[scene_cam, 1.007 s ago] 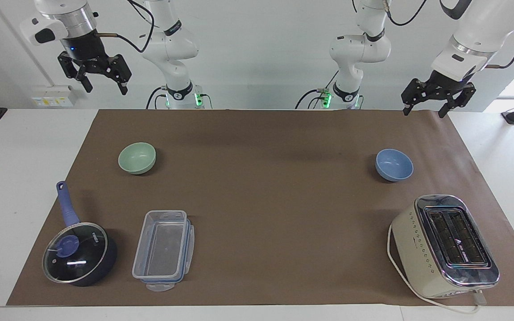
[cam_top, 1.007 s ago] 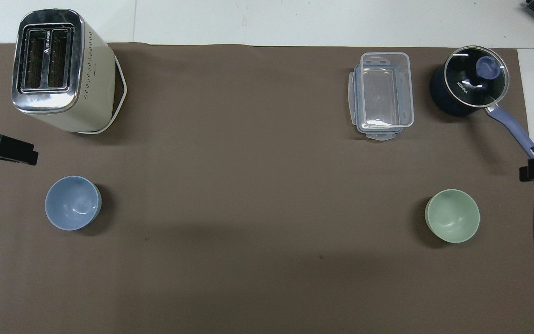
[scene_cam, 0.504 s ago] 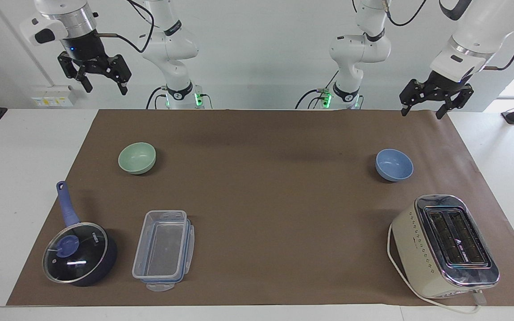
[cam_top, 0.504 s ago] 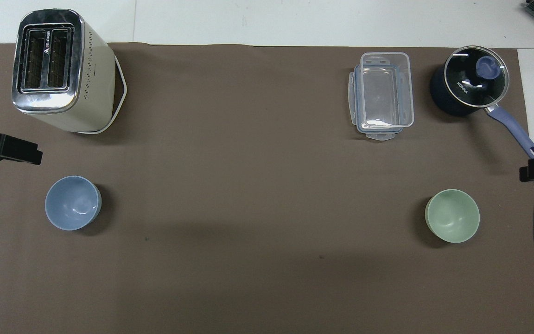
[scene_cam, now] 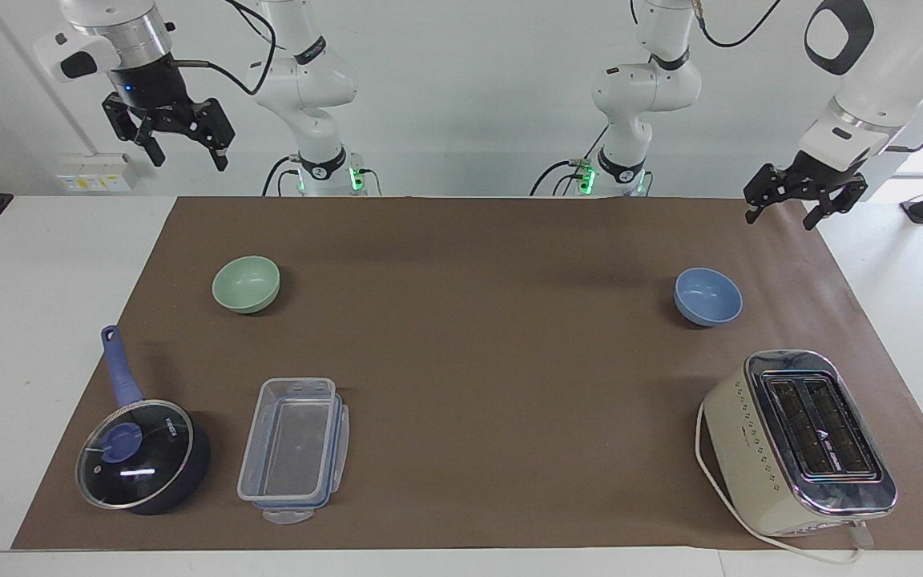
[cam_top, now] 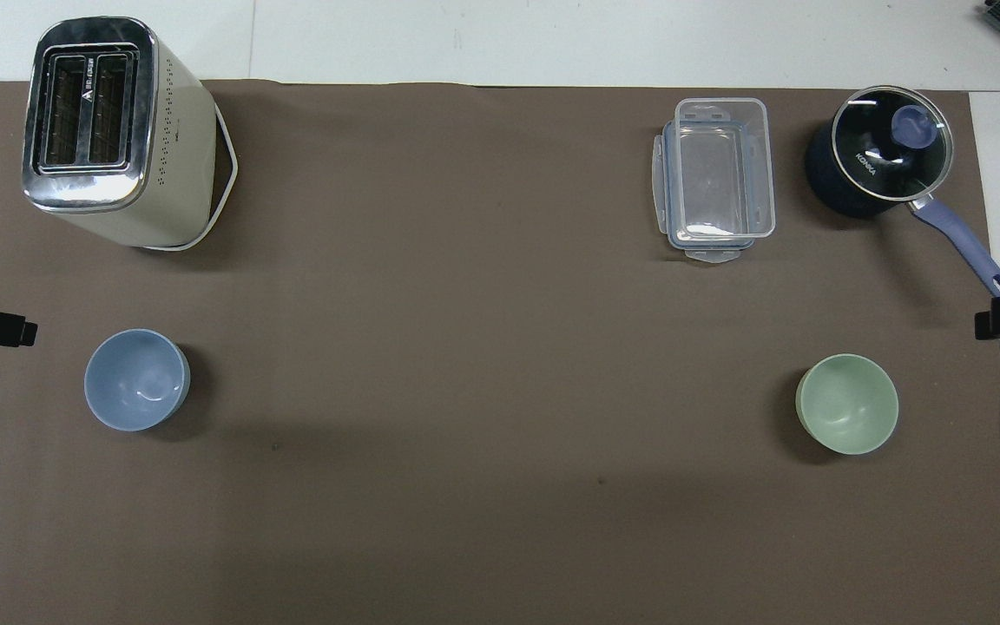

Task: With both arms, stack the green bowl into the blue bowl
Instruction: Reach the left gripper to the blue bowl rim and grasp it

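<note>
The green bowl sits upright and empty on the brown mat toward the right arm's end; it also shows in the overhead view. The blue bowl sits upright and empty toward the left arm's end, also in the overhead view. My right gripper hangs open and empty, high in the air near the mat's edge at its own end, apart from the green bowl. My left gripper is open and empty over the mat's corner at its own end, apart from the blue bowl.
A cream toaster with its cord stands farther from the robots than the blue bowl. A clear plastic container and a dark-blue saucepan with glass lid stand farther out than the green bowl. White table borders the mat.
My left gripper has swung outward toward the left arm's end of the table and a little lower. My right gripper has barely shifted. Both bowls are unmoved.
</note>
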Available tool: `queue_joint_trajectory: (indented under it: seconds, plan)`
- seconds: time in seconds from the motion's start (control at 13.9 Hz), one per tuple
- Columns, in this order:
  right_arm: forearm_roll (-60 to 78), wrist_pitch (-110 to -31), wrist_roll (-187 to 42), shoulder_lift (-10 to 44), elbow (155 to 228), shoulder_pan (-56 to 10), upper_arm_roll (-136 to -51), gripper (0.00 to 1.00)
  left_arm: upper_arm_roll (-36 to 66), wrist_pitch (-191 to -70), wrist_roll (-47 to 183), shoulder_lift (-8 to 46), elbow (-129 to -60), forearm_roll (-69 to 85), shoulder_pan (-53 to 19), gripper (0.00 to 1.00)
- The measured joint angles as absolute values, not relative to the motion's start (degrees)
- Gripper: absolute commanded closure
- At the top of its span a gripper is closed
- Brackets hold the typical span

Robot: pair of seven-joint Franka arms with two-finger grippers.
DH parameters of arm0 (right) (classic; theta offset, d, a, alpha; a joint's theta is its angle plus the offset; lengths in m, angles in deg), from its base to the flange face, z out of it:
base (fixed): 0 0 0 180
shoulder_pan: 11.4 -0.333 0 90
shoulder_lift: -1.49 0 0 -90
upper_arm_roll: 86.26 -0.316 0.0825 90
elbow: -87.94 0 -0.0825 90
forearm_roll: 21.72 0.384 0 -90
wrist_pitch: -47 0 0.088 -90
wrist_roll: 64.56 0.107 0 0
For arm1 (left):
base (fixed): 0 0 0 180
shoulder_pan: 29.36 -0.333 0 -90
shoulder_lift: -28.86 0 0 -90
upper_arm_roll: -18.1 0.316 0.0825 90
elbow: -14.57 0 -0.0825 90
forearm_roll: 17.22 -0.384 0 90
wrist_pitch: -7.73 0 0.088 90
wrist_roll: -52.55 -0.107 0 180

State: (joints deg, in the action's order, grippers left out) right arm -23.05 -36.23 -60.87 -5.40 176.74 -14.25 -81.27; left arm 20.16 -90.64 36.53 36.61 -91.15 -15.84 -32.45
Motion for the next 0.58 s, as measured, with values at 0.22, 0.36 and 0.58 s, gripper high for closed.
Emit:
queue_joint_trajectory:
  seconds: [0.22,0.36,0.58]
  plan:
    - [-23.05,-36.23,-60.87,-5.40,176.74,-14.17,-81.27,0.00,20.22,-95.58,33.69,37.36,-97.19,-15.83,-35.07,0.00]
    - [-23.05,-36.23,-60.88,-5.40,176.74,-13.99,-81.25,0.00,20.23,-98.89,32.91,37.39,-100.58,-15.83,-35.80,0.00]
    - [-23.05,-36.23,-60.88,-5.40,176.74,-13.99,-81.25,0.00,20.23,-105.52,32.87,37.39,-106.43,-15.83,-36.02,0.00]
